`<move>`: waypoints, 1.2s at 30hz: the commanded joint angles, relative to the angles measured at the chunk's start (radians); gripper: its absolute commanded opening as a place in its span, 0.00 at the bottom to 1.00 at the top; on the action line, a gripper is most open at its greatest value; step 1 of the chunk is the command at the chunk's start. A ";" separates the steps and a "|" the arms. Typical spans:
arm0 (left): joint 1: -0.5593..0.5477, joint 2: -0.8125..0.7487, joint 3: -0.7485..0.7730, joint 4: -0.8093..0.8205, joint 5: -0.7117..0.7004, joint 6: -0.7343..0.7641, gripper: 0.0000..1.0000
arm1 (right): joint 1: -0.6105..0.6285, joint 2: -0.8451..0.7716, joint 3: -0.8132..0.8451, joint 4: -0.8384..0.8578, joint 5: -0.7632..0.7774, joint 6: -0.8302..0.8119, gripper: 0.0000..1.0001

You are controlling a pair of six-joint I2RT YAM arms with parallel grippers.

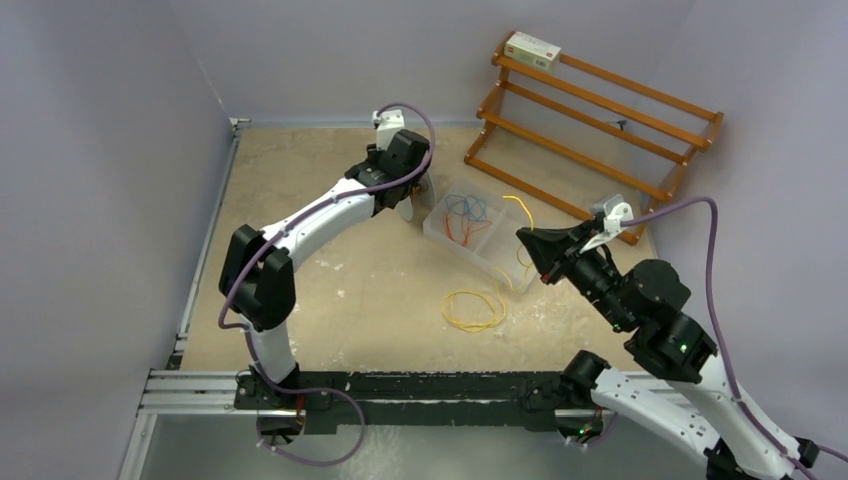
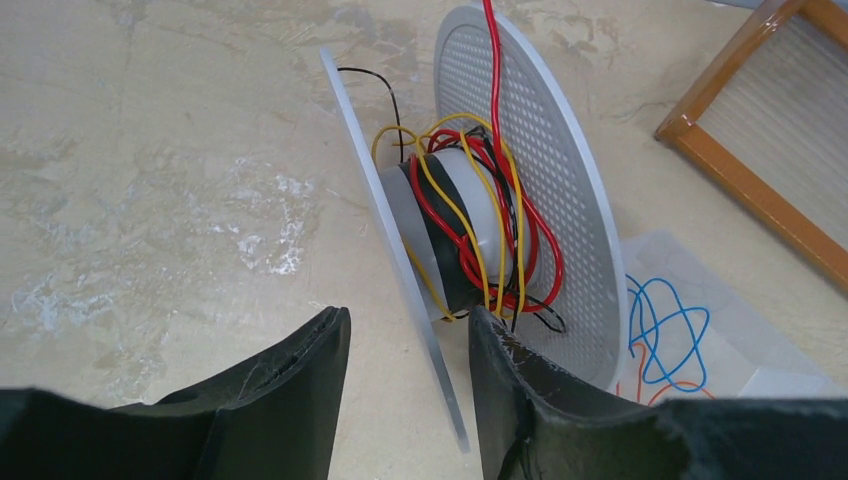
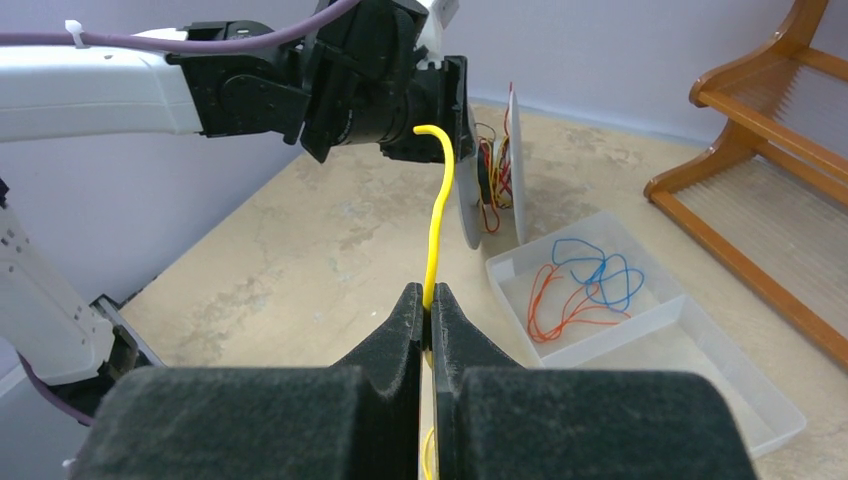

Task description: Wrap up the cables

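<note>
Two arms of mine work over the table (image 1: 330, 290), with the wooden rack (image 1: 590, 120) against the far right wall. Next down in size is the clear tray (image 3: 690, 375), which has loose blue wires (image 3: 600, 275) and orange wires (image 3: 550, 305) in one compartment. Just beside its far corner the spool (image 2: 560, 150) stands on edge, its hub already tangled with red, yellow and black wire.

My left gripper (image 2: 410, 325) straddles the spool's near flange. The jaws are parted, and I can see a gap on one side of the flange. I judge that a loose hold: any tug from the cable could tip or roll the spool.

Most of the yellow cable (image 1: 475, 310) lies as a slack coil on the table, near the tray's front. My right gripper (image 3: 428, 300) is pinched closed on it, and a short hooked end rises above the pads.

That curved tip may miss the narrow slot between the flanges. As I draw it across, the trailing coil could knot or catch on the tray rim. Wire this thin could also slide through my pads
</note>
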 commanded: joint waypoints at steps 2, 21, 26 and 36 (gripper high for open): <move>0.001 0.003 0.050 0.007 -0.038 0.034 0.40 | 0.004 -0.008 0.007 0.028 0.001 0.020 0.00; 0.023 -0.041 0.020 0.005 -0.062 0.083 0.00 | 0.005 0.012 0.002 0.052 -0.001 0.033 0.00; 0.028 -0.074 0.003 0.001 -0.058 0.102 0.00 | 0.005 0.037 0.008 0.065 -0.002 0.031 0.00; 0.029 -0.262 -0.110 -0.027 0.004 0.185 0.00 | 0.005 0.070 0.037 0.049 -0.033 0.011 0.00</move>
